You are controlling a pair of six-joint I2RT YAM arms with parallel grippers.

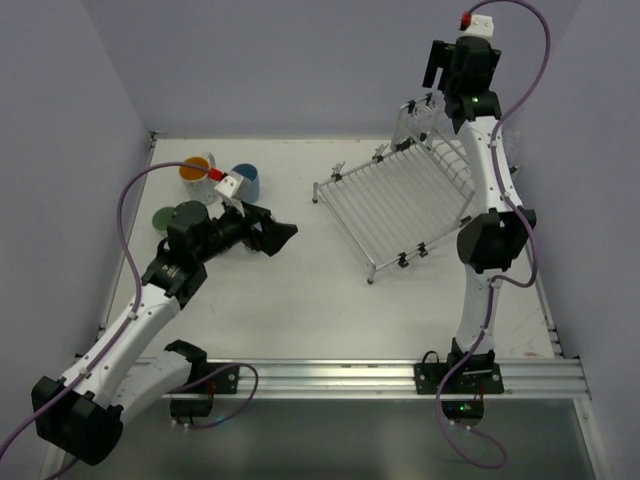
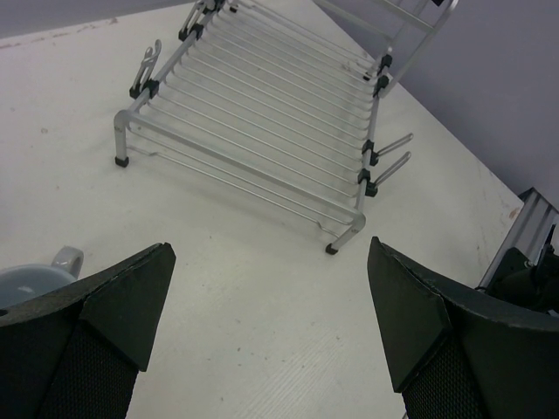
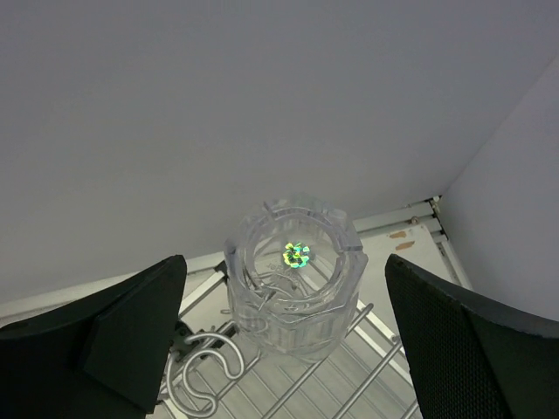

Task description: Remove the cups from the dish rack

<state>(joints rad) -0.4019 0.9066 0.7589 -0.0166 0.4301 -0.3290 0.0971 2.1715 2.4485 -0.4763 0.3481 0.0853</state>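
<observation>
On the far left of the counter I see three cups standing together: a green cup nearest the arm, a white cup with an orange inside behind it, and a dark blue cup just to its right. All are well apart from the dish rack.

My left end effector hangs well above the counter beside these cups, pointing toward the rack. Its fingers are spread wide with nothing between them. In the left wrist view a pale mug shows at the lower left edge, just beside the left finger, its handle turned toward the rack.

The rack sits right of centre, turned at an angle, its raised back toward the far right corner.

My right end effector is raised high at that back section, fingers parted wide. A clear glass sits upside down over a wire prong there, framed between the fingers but not touched by either.
</observation>
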